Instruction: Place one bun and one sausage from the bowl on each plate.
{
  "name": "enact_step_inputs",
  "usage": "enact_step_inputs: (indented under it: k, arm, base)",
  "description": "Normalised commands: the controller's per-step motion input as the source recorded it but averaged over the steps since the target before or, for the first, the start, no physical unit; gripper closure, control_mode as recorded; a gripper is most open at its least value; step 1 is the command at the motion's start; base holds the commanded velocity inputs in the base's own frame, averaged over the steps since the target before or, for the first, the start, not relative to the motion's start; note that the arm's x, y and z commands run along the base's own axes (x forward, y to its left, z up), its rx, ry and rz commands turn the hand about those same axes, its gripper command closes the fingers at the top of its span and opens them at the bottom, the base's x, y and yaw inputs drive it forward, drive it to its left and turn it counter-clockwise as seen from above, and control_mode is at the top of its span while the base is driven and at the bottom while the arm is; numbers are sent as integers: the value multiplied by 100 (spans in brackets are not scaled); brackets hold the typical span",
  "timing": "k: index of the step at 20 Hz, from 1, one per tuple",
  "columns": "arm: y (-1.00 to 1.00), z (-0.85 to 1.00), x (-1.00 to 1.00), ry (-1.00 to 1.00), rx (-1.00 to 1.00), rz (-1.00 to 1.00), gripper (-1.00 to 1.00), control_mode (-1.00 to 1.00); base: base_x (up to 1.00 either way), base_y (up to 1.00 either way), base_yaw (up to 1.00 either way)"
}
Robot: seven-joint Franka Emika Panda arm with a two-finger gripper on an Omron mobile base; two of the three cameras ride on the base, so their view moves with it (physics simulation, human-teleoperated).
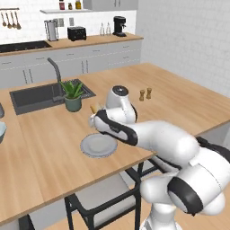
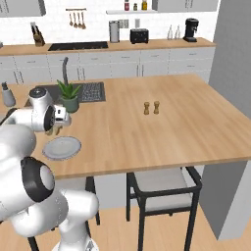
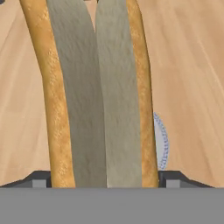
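Note:
A golden-tan bun (image 3: 98,96), split lengthwise with pale inner faces, stands between my fingertips (image 3: 40,182) in the hand view. My gripper (image 3: 106,181) is shut on it. In the left base view the gripper (image 1: 95,116) hangs well above the island counter with the bun's tip (image 1: 93,108) poking out, beyond the far edge of a light-grey plate (image 1: 99,145). The plate (image 2: 62,147) lies bare near the counter's front edge, and a sliver of its rim (image 3: 162,140) shows past the bun. The sausage is out of view.
A potted plant (image 1: 72,95) stands by the sink (image 1: 38,96) just behind the gripper. Two small shakers (image 1: 145,94) sit mid-counter to the right. A pale bowl's rim (image 1: 1,130) shows at the left edge. A dark chair (image 1: 103,197) is tucked under the counter's front.

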Motion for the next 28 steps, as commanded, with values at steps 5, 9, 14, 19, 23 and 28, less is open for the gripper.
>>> enact_step_inputs:
  k: [5,9,14,19,23,28]
  arm:
    - [3,-85,61,40,-16,11,100,-100]
    - [0,-84,24,12,-7,2,100,-100]
    - [-6,-49,16,0,0,0,100,-100]
    - [-8,-52,18,0,0,0,100,-100]
    - [-12,-21,7,0,0,0,100,-100]
    - [-9,-25,0,0,0,0,100,-100]
  base:
    - [0,0,0]
    - [0,0,0]
    - [0,0,0]
    - [0,0,0]
    - [0,0,0]
    - [0,0,0]
